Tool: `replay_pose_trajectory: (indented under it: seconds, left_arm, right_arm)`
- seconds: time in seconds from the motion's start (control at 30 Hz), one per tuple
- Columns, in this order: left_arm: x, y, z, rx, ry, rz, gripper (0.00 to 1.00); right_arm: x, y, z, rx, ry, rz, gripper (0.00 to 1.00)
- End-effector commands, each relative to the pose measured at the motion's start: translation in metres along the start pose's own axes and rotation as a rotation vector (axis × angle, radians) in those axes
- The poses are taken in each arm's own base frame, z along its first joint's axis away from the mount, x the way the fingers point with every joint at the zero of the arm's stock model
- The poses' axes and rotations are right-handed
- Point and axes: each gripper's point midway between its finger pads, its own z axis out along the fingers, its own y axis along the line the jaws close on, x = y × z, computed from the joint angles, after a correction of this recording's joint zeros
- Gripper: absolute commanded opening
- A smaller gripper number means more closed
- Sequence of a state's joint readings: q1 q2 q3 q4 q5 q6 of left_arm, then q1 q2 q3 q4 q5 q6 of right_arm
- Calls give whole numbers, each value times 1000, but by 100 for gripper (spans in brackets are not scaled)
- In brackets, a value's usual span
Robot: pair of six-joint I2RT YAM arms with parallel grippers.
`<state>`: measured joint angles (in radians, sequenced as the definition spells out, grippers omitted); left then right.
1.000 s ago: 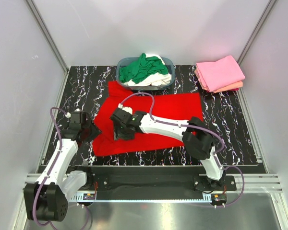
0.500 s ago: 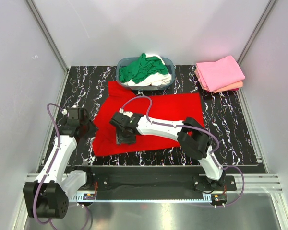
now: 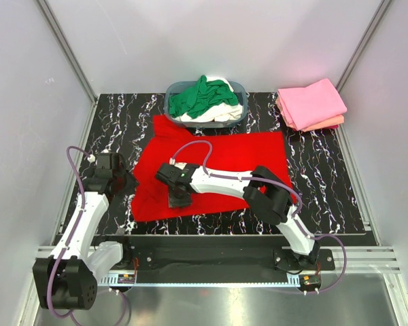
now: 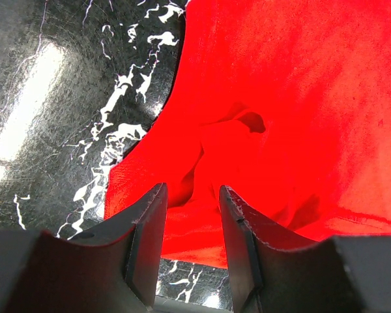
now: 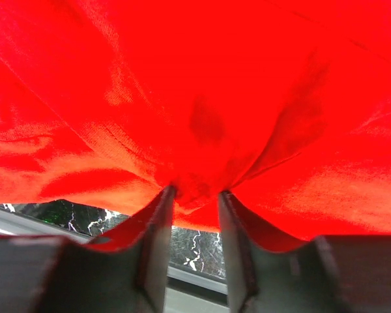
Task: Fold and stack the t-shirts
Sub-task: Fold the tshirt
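Red t-shirt (image 3: 238,153) lies spread across mid-bench (image 3: 326,176), rumpled at its 7 o'clock corner. Right gripper (image 3: 179,200) is closing on a bunched fold of it by the 6 o'clock hem, and has slid toward 6 o'clock since a second ago. Left gripper (image 3: 127,183) sits over the shirt's 9 o'clock edge, fingers apart with nothing between them. Its arm shifted slightly toward 10 o'clock early on, no change since. Basket (image 3: 170,102) at 12 o'clock holds green t-shirt (image 3: 197,95) and white t-shirt (image 3: 224,112), unmoved. Folded pink t-shirt (image 3: 311,102) rests on salmon t-shirt (image 3: 330,122) at 2 o'clock, unmoved.
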<state>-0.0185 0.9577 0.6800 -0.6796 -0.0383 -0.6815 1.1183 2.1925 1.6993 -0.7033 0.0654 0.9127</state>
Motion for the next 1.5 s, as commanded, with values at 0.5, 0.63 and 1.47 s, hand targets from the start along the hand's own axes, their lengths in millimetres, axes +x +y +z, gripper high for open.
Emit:
replay_pose_trajectory:
  seconds: [0.5,0.63,1.47]
  left_arm:
    - [-15,-4,0,7,-53,11,43]
    - [-14,-4,0,7,-51,11,43]
    - [-12,-4,6,4,-32,17,42]
  right_arm:
    - [-33,16,-31,0,-92,-47,0]
    - [-59,11,-34,-31,-94,-10,0]
    - [-190,-37,0,-185,-171,133,1]
